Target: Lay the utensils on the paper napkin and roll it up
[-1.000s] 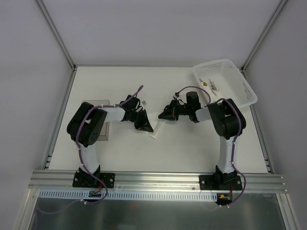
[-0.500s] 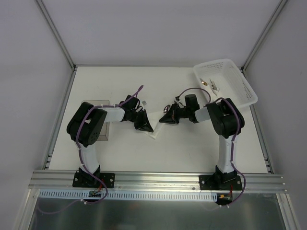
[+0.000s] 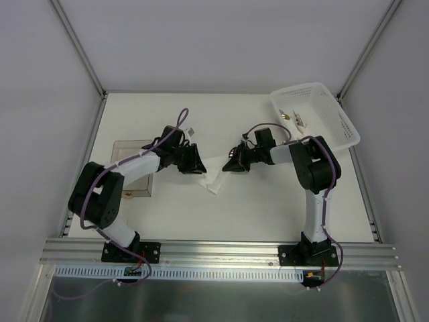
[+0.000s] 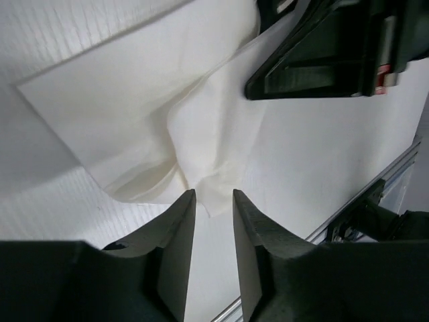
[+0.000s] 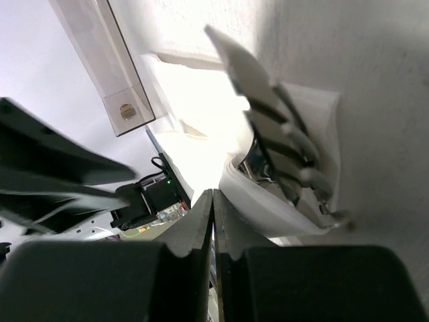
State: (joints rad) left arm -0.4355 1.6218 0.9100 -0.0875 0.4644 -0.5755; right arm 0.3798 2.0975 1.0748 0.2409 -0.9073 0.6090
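Overhead, the thin white paper napkin [image 3: 213,180] lies on the bench [image 3: 268,208] between the left hand [image 3: 195,163] and the right hand [image 3: 232,165]; in the left wrist view, the left hand stands slightly apart at the napkin's folded corner; in the right wrist view, the right hand is pressed together, with a slim silver metal fork [image 5: 263,100] alongside.

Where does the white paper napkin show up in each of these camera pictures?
Top external: the paper napkin lies mid-table between the left gripper and right gripper.
Left wrist: the napkin fills the upper left, crumpled at centre.
Right wrist: apparently the white sheet curling beneath the fork, centre-right.
Shared landmark: the right gripper, also top right in the left wrist view.
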